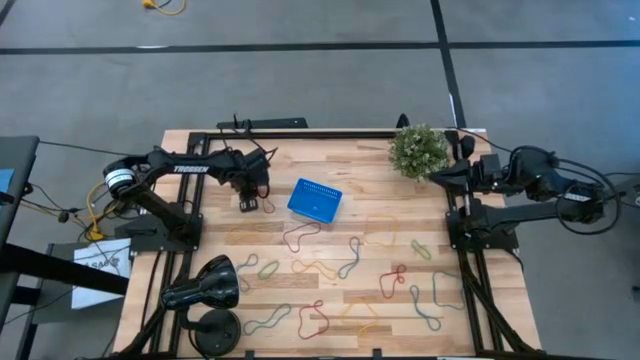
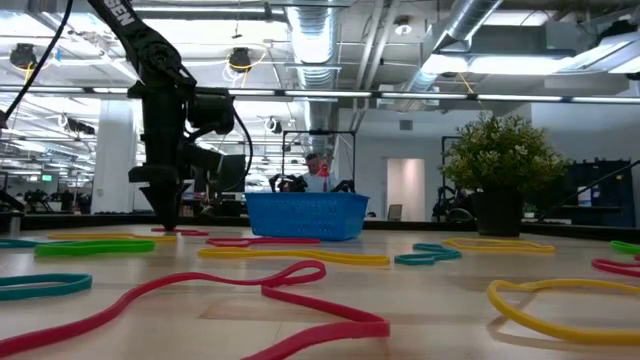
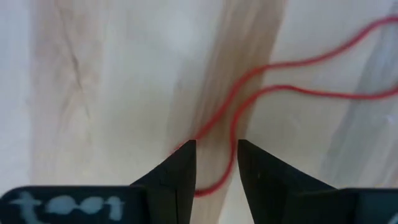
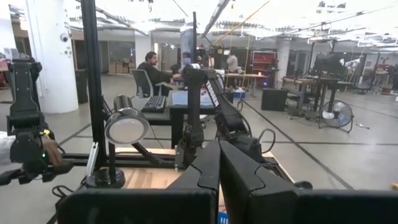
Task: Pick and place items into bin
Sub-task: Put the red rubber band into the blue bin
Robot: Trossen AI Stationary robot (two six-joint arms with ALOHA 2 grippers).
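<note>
Colored rubber loops lie scattered over the near half of the wooden table (image 1: 330, 175), a red one (image 2: 200, 295) closest to the low camera, with a yellow loop (image 2: 560, 310) at its right and a green loop (image 2: 100, 246) farther back on the left. Beyond them sits the blue bin (image 1: 315, 199), a shallow mesh-sided basket near the table's middle (nothing can be made out inside it from above). Just to the bin's left, the left gripper (image 1: 247, 204) points straight down at the tabletop, its fingers (image 3: 177, 177) parted and straddling a thin red loop (image 3: 249, 93) that runs between them; they have not closed on it. The potted plant (image 1: 418, 150) stands at the far right of the table, well apart from the bin. Beside the plant, at the table's right edge, the right arm waits raised, its gripper (image 4: 219, 158) with fingers pressed together and nothing between them. A black lamp (image 1: 205, 283) sits at the near left corner. In the room behind, a person (image 4: 151, 65) sits at a desk.
</note>
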